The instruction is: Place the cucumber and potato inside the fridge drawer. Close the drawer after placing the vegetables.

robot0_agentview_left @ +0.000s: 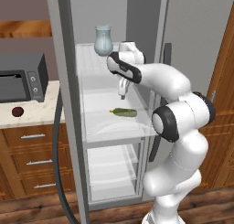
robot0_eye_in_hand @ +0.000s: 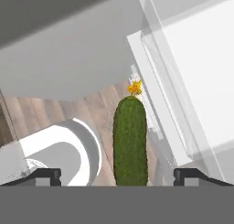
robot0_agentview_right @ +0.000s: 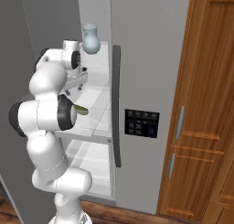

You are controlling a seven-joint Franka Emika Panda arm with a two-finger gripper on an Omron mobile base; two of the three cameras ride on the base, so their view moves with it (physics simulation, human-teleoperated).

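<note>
The grey fridge [robot0_agentview_left: 68, 58] stands open, its smooth body tall and flat-sided. Inside it the fridge drawer [robot0_agentview_left: 114, 122], a wide frosted, translucent plastic box, spans the interior width. On the pale speckled tabletop [robot0_agentview_left: 41, 112] to the left sits a boxy dark microwave [robot0_agentview_left: 20, 77]. A rounded, pale blue glassy vase [robot0_agentview_left: 103, 40] stands toward the back of the upper shelf. The end effector [robot0_agentview_left: 122, 91] hangs above the drawer, its two dark fingertips spread wide and holding nothing. The cucumber [robot0_agentview_left: 124, 112], elongated, dark green and bumpy with a yellow tip, lies near the drawer's middle, below the fingertips. The potato [robot0_agentview_left: 17, 111], a small round reddish-brown lump, rests near the tabletop's front edge.
</note>
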